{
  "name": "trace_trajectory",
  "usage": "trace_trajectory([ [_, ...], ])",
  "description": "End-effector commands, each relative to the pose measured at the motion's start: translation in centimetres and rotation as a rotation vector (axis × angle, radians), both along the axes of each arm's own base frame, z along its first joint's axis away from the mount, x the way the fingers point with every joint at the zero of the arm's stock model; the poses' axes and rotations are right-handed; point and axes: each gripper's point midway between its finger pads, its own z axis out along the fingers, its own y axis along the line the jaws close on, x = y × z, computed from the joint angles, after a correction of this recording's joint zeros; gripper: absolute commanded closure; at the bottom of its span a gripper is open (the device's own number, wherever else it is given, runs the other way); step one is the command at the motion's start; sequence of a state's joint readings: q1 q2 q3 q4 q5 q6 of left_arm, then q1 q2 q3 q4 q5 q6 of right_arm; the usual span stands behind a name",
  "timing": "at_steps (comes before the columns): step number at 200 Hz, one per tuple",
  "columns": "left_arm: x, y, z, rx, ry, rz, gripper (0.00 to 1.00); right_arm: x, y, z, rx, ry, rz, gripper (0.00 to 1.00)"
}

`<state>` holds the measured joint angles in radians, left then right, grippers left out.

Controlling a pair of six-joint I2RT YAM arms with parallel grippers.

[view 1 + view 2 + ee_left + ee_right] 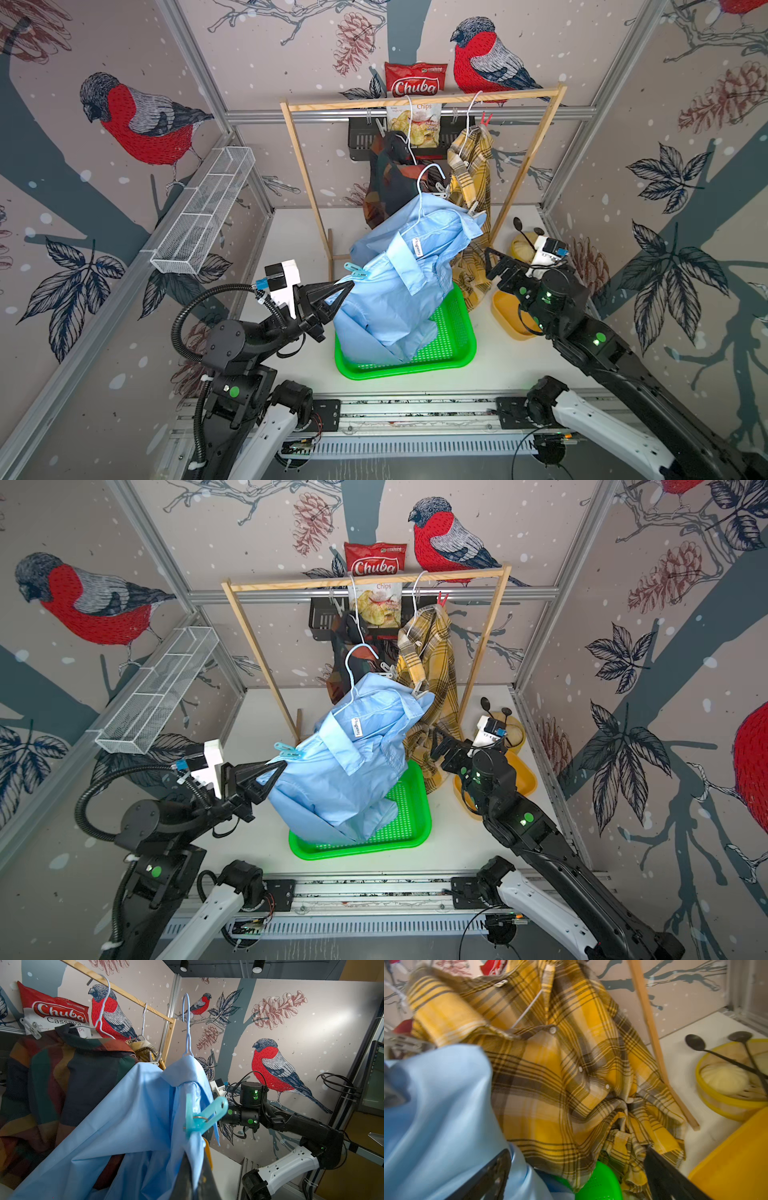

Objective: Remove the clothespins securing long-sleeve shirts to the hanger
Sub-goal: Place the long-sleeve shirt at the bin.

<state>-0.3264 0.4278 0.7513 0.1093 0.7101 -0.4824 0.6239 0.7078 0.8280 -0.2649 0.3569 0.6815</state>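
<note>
A light blue shirt [399, 282] [345, 762] on a pale wire hanger [187, 1022] is off the rail and droops over the green tray. My left gripper [347, 289] [196, 1167] is shut on its fabric, right beneath a teal clothespin [356, 270] [204, 1114] clipped to the shoulder. A whitish clothespin [476, 212] sits on the far shoulder. The dark check shirt [390, 178] and yellow plaid shirt [469, 174] hang on the rail, with a whitish clothespin [380, 126] and a red clothespin [485, 120] at their hangers. My right gripper [492, 264] [576, 1151] stands open beside the plaid shirt's lower hem.
A green tray [453, 345] lies under the blue shirt. To the right are a yellow bin [505, 311] and a yellow bowl with black spoons [523, 247]. The wooden rail [424, 99] stands in front of a chips bag [415, 79]. A wire basket [203, 216] hangs on the left wall.
</note>
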Motion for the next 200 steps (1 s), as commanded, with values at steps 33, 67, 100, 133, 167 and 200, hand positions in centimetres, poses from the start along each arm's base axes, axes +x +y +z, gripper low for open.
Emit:
trace_trajectory([
  [33,1.8,-1.9,-2.9,0.042,0.027,-0.061,1.00,1.9,-4.6,-0.5,0.109,0.055,-0.106,0.00],
  [67,3.0,-3.9,-5.2,0.104,0.057,-0.054,1.00,3.3,-5.9,-1.4,0.157,0.073,-0.112,0.00],
  [100,4.2,-6.0,-6.7,0.156,0.087,-0.040,1.00,4.2,-6.1,-1.7,0.167,0.077,-0.113,0.00],
  [133,6.1,-7.4,-7.8,0.231,0.103,0.008,1.00,5.1,-6.4,-2.2,0.173,0.084,-0.117,0.00],
  [167,7.2,-10.1,-9.5,0.337,0.094,0.055,1.00,6.1,-6.7,-3.6,0.208,0.112,-0.087,0.00],
  [200,8.6,-11.4,-11.7,0.453,0.074,0.121,1.00,6.6,-7.0,-4.3,0.208,0.124,-0.081,0.00],
])
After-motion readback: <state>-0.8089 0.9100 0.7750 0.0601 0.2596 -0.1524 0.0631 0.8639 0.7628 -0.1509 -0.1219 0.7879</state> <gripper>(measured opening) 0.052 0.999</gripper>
